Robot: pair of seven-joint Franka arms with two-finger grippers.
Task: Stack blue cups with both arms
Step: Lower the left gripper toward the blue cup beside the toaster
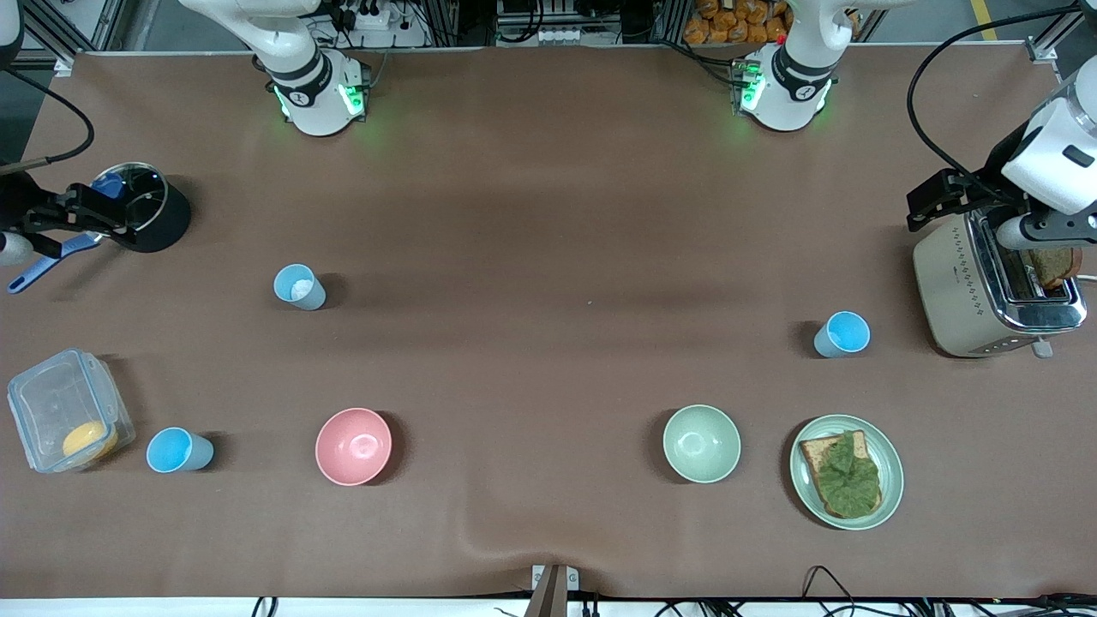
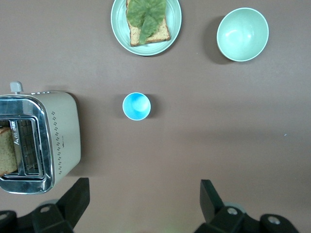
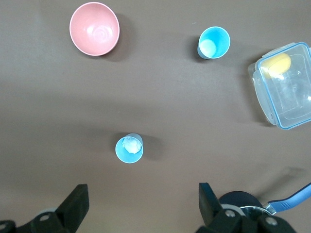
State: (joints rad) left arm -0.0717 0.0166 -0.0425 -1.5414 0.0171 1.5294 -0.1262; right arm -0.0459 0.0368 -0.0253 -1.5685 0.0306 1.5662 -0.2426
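Three blue cups stand upright and apart on the brown table. One, whitish inside (image 1: 300, 287), is toward the right arm's end and shows in the right wrist view (image 3: 129, 147). A second (image 1: 178, 450) stands nearer the front camera beside the clear box, also in the right wrist view (image 3: 214, 42). The third (image 1: 842, 334) is beside the toaster, also in the left wrist view (image 2: 136, 106). My left gripper (image 1: 936, 199) hangs open and empty high over the toaster's end (image 2: 144, 200). My right gripper (image 1: 51, 216) hangs open and empty high over the black pot (image 3: 142, 204).
A toaster (image 1: 968, 283) holds a bread slice. A plate (image 1: 891, 480) carries bread with lettuce. A pale-green bowl (image 1: 701, 443) and a pink bowl (image 1: 353, 446) stand near the front. A clear box (image 1: 51, 403) and a black lidded pot (image 1: 158, 218) with a blue handle (image 1: 43, 264) are at the right arm's end.
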